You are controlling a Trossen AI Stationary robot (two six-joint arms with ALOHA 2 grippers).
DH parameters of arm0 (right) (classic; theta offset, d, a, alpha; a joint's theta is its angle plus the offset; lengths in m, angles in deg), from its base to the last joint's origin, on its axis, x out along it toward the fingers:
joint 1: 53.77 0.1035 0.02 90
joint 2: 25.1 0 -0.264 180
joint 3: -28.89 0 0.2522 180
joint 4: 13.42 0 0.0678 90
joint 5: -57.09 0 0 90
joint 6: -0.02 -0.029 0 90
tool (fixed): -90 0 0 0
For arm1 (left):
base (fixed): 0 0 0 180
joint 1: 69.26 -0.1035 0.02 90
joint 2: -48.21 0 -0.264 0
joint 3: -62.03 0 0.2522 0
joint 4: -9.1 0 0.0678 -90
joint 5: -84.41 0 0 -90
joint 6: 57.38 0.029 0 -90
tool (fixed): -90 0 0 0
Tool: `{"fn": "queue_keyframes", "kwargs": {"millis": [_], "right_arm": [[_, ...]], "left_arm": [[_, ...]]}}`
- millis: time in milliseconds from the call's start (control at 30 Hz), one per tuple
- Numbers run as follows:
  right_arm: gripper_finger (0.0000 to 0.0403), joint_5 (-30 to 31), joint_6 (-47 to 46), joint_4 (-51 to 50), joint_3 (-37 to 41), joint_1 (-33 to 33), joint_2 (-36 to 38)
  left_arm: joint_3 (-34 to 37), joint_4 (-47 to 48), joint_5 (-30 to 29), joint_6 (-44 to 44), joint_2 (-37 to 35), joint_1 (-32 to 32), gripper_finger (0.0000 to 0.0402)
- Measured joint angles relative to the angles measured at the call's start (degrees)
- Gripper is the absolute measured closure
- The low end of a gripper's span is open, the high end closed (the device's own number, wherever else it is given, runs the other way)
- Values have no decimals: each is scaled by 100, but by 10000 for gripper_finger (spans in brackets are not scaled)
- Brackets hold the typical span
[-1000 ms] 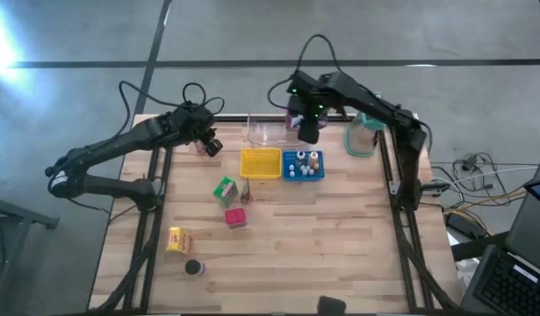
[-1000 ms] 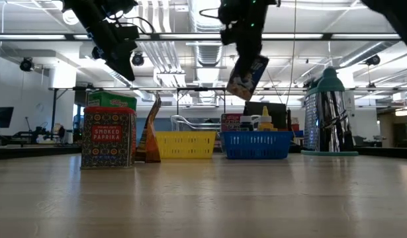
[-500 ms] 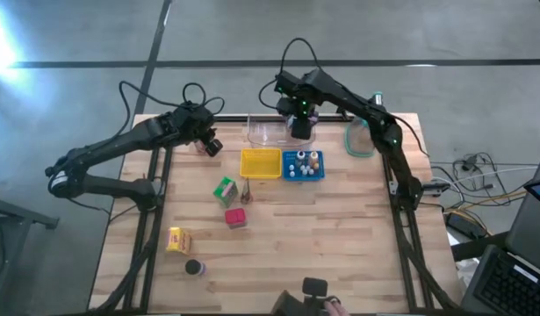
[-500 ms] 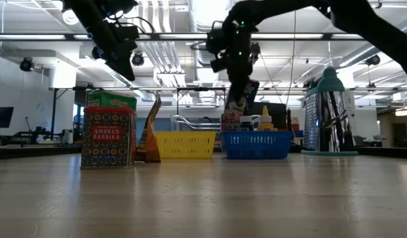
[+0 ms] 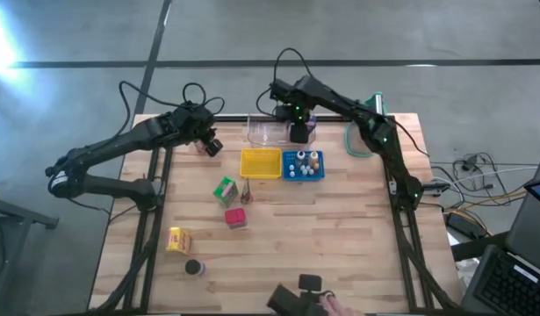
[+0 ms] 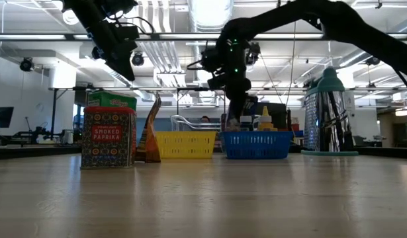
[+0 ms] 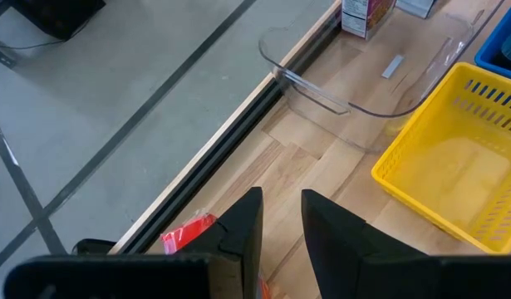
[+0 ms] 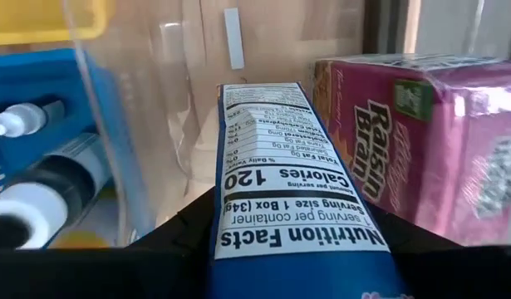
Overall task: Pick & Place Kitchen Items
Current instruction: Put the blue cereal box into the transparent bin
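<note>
A blue carton (image 8: 292, 216) is showing a white panel reading "Nutrition Facts", "Serving size 1 Box (34g)", "Calories 120" and "Amount per serving"; the finer lines beyond are too small to make out. Just beside it, a pink carton (image 8: 429, 141) is showing "Raisin Bran" in white letters. In the low view, a red tin (image 6: 108, 137) standing on the table (image 6: 203, 198) is showing "SMOKED PAPRIKA" on a red label.

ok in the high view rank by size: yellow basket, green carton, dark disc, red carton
1. yellow basket
2. green carton and red carton look about alike, so left unranked
3. dark disc
</note>
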Motion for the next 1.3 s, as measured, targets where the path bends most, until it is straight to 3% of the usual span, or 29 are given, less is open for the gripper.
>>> {"fn": "queue_keyframes", "kwargs": {"millis": [667, 1300], "right_arm": [[254, 87, -20, 318, 21, -15, -525], [158, 313, -79, 483, -29, -10, -504]], "left_arm": [[0, 0, 0, 0, 1, -1, 310], [0, 0, 0, 0, 2, 0, 309]]}}
